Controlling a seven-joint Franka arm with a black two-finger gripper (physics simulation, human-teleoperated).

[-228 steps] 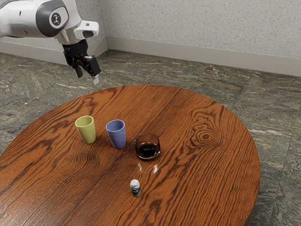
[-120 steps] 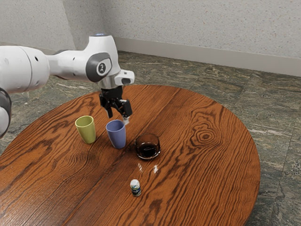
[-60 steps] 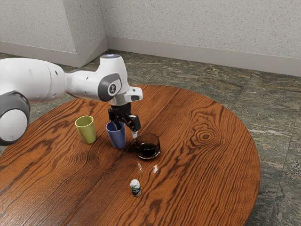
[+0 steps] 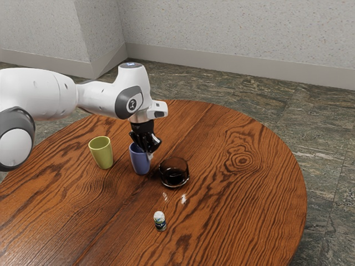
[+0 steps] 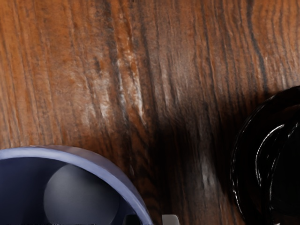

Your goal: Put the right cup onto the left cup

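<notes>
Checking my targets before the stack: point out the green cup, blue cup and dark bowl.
Green cup [image 4: 102, 154]: exterior view, outer side wall.
Blue cup [image 4: 140, 162]: exterior view, outer side wall.
Dark bowl [image 4: 174, 174]: exterior view, near wall.

From beside my arm [image 4: 41, 94], 1 camera looks down aslant over most of the table [image 4: 238, 194], toward the wall [image 4: 233, 39]. Another, on my hand [image 4: 147, 153], faces down, close in. The 2 share the blue cup [image 4: 141, 164], dark glass bowl [image 4: 174, 178] and nearby wood.
</notes>
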